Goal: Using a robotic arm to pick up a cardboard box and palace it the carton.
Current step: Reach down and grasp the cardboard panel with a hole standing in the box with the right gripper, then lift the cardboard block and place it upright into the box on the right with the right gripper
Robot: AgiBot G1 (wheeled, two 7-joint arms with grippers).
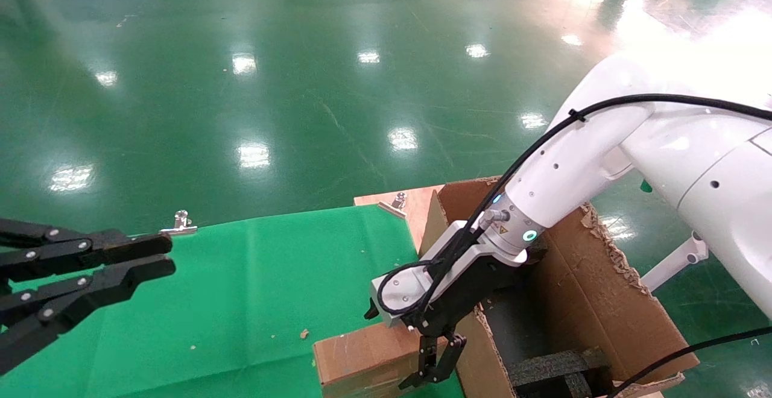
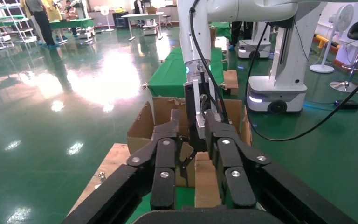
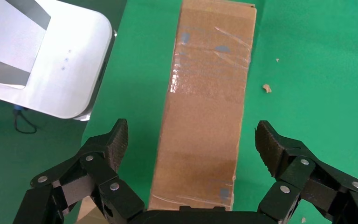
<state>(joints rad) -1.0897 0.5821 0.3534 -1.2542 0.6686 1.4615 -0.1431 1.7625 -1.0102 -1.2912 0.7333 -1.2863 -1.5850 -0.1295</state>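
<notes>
The small taped cardboard box (image 1: 362, 356) lies on the green cloth beside the carton (image 1: 591, 289). The white robotic arm (image 1: 561, 175) reaches down past the carton's near wall. Its right gripper (image 1: 434, 374) hangs over the box's end nearest the carton, not touching it. In the right wrist view the box (image 3: 209, 102) lies between the wide-open fingers (image 3: 116, 140) of the right gripper (image 3: 192, 140). My left gripper (image 1: 166, 256) is parked at the far left, fingers slightly apart and empty. It also shows in the left wrist view (image 2: 193, 119), facing the box (image 2: 206, 182) and the carton (image 2: 142, 126).
Black foam inserts (image 1: 555, 368) lie in the carton. Metal clips (image 1: 180, 222) hold the green cloth (image 1: 241, 289) to a wooden board (image 1: 416, 202). Small cardboard crumbs (image 1: 304, 333) lie on the cloth. A white robot base (image 3: 51, 56) stands beside the table.
</notes>
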